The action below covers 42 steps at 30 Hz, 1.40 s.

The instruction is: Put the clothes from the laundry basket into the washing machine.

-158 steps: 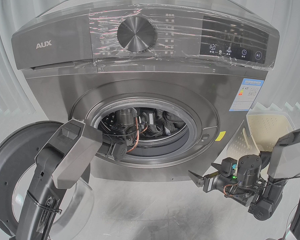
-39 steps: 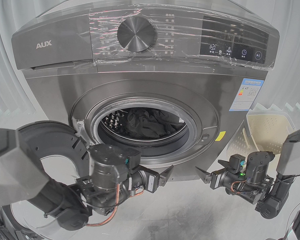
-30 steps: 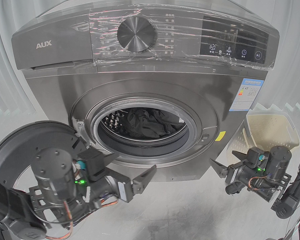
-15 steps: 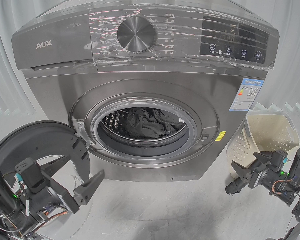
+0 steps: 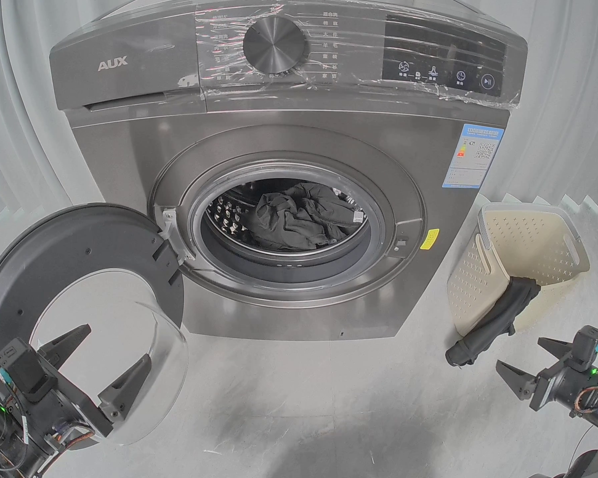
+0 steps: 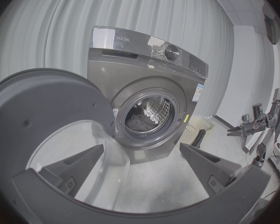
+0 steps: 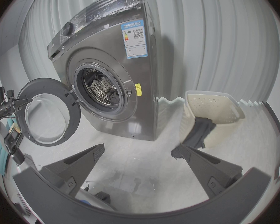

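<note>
garment (image 5: 503,312) draped over laundry basket (image 5: 533,245) rim; left gripper (image 5: 116,345), right gripper (image 5: 520,354) spread, empty.

You are facing a washer (image 5: 299,127) whose door (image 5: 66,247) is hanging wide open on the left, leaving the drum mouth (image 5: 292,268) unblocked. Dark clothes (image 5: 302,217) are filling the lower part of the drum, and the space above them is lying open. The floor (image 5: 325,393) is stretching open between your grippers. Your left gripper (image 5: 116,345), spread wide, is sitting just in front of the door. On the right, the basket (image 5: 565,234) is standing just beside the washer, mouth tilting toward you. A dark garment (image 5: 495,320) is draping over its near rim to the floor, near your spread right gripper (image 5: 521,354).
</note>
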### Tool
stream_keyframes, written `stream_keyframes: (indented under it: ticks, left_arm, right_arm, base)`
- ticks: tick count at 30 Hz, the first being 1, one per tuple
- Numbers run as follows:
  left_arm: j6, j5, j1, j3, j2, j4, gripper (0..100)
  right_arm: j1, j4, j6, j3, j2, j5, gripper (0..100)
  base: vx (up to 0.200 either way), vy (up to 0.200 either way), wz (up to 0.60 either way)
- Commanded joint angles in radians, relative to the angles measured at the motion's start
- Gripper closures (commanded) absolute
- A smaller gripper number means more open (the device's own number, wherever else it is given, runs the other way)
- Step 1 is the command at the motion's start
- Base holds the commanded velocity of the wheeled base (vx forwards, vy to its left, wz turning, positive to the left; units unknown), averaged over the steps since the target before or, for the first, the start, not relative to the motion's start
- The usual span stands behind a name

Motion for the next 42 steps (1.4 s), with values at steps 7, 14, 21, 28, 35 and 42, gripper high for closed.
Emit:
stream_keyframes:
  ticks: [7,14,21,28,35,42]
  left_arm:
    - [0.023,-0.001,0.17,0.035,-0.448,0.36,0]
    - [0.023,-0.012,0.336,0.035,-0.589,0.573,0]
    - [0.024,-0.098,0.463,0.035,-0.879,0.763,0]
    - [0.024,-0.154,0.551,0.035,-0.948,0.857,0]
    - [0.04,-0.164,0.687,0.035,-0.958,0.857,0]
    - [0.139,-0.211,0.732,0.035,-1.035,0.861,0]
  right_arm:
    - [-0.109,0.492,-0.04,0.017,-0.694,-0.025,0]
    - [-0.243,0.746,-0.1,0.005,-1.024,-0.011,0]
    - [-0.264,0.765,-0.08,0.005,-1.07,-0.088,0]
    - [-0.365,0.765,-0.086,0.005,-1.081,-0.091,0]
    - [-0.431,0.78,-0.101,0.003,-1.155,0.044,0]
    - [-0.43,0.781,-0.088,0.009,-1.155,0.104,0]
  base:
    - [-0.143,0.0,0.0]
    - [0.0,0.0,0.0]
    - [0.0,0.0,0.0]
    - [0.0,0.0,0.0]
    - [0.0,0.0,0.0]
    - [0.0,0.0,0.0]
